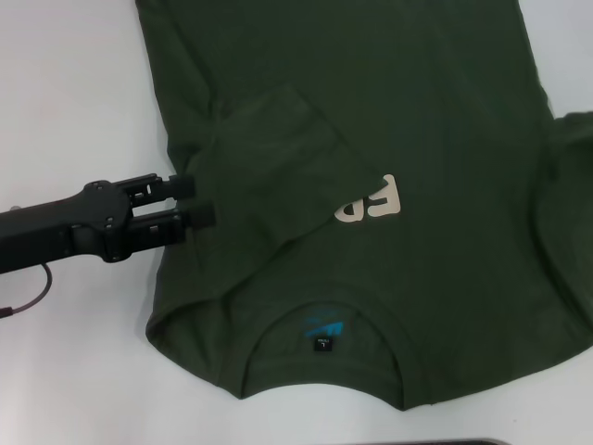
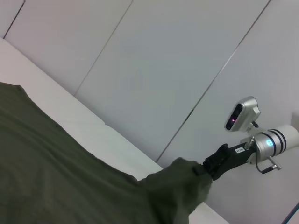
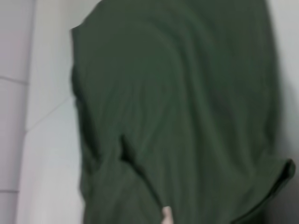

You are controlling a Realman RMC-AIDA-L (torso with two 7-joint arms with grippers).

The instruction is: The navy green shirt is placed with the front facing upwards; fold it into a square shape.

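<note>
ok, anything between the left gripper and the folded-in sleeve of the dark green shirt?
Nothing in the head view: the left gripper sits right at the edge of the dark olive-green cotton T-shirt, its fingers raised above the folded-in sleeve.

At the left edge of the head view, the left end effector (image 1: 193, 201) is matte black, with two stubby ridged fingers, small screws in its housing and a thin reddish cable looping beneath. In the left wrist view, lower right, a silver cylinder with black bands glows blue.

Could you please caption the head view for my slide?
Left gripper open beside the navy green shirt, its left sleeve folded inward.
</note>
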